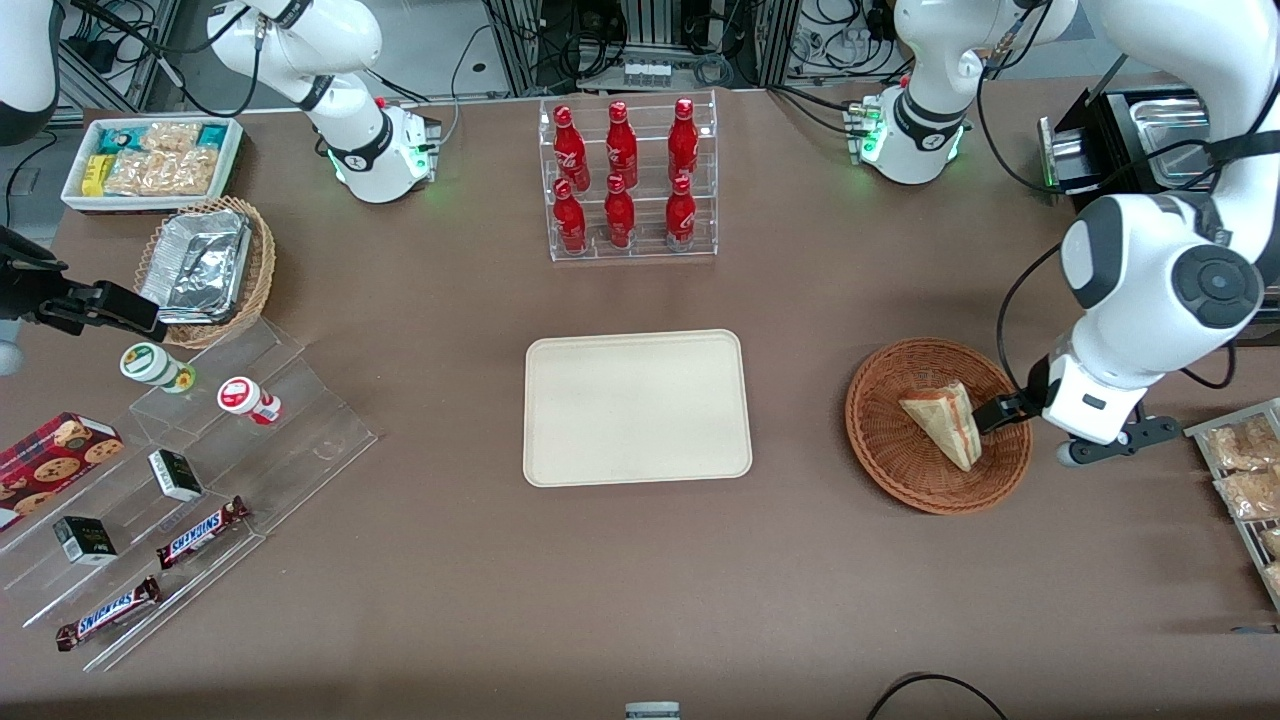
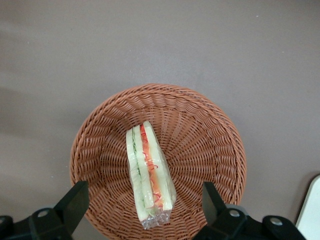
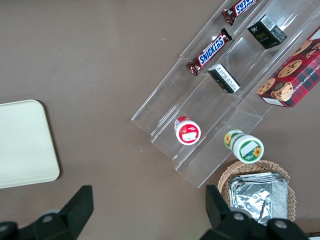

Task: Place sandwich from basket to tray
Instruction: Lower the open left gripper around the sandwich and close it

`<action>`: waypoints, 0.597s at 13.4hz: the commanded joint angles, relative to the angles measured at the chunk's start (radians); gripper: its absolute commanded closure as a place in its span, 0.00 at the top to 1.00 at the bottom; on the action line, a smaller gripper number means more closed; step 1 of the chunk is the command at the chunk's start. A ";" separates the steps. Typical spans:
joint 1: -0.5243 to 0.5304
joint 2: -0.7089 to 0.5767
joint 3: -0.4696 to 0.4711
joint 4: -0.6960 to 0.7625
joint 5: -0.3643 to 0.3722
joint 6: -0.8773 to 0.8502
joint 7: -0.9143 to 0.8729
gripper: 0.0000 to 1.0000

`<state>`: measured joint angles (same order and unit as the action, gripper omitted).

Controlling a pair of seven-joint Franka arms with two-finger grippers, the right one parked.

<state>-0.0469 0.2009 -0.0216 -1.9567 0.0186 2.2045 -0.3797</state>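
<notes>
Sandwich is lying inside the reddish-brown woven basket, resting on the woven floor toward the working arm's side of the bowl and clear of the rim. In the front view its long axis is running diagonally, with the broad end lying farther from the front camera and the narrower end pointing nearer to that camera. In the left wrist view the sandwich is showing its cut edge upward, with green, red and orange filling layers running lengthwise between pale bread slices, and a clear wrap is bunching at one end. Gripper is raised over the basket on the working arm's side, its dark tip well above the sandwich and not touching it. Wrist view is showing the gripper with its fingers spread well apart, one on each side of the sandwich's wrapped end and neither touching it. Basket is standing on the brown table. Tray is lying flat near mid-table, well apart from the basket toward the parked arm's end.
</notes>
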 commanded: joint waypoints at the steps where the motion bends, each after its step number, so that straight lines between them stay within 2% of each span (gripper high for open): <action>1: -0.007 -0.031 0.000 -0.117 0.015 0.120 -0.070 1.00; 3: -0.007 -0.029 -0.009 -0.168 0.017 0.184 -0.134 1.00; 8: -0.007 -0.009 -0.026 -0.261 0.018 0.282 -0.140 1.00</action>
<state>-0.0480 0.2006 -0.0413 -2.1792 0.0186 2.4530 -0.4909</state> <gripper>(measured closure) 0.000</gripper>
